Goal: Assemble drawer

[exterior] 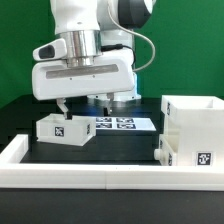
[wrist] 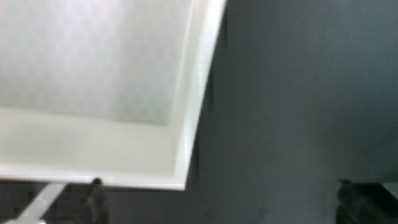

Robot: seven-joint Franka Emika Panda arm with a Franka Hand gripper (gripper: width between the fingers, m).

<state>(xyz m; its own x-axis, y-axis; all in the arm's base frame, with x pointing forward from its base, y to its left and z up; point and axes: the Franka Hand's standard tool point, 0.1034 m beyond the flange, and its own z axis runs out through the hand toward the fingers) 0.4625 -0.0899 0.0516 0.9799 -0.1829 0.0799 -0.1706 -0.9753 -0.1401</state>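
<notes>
A small white open drawer box (exterior: pixel 62 128) with a marker tag on its side lies on the black table at the exterior view's left. A larger white drawer housing (exterior: pixel 190 130) stands at the exterior view's right. My gripper (exterior: pixel 82 108) hangs just above the small box's far right corner, fingers wide apart. In the wrist view the small box (wrist: pixel 98 90) fills one side, showing its inside floor and walls. One fingertip (wrist: pixel 89 196) sits at the box's wall, and the other (wrist: pixel 365 195) is over bare table. The gripper (wrist: pixel 226 200) is open and holds nothing.
The marker board (exterior: pixel 120 123) lies flat behind the gripper. A low white wall (exterior: pixel 90 172) runs along the table's front and left (exterior: pixel 12 150). A green backdrop stands behind the arm.
</notes>
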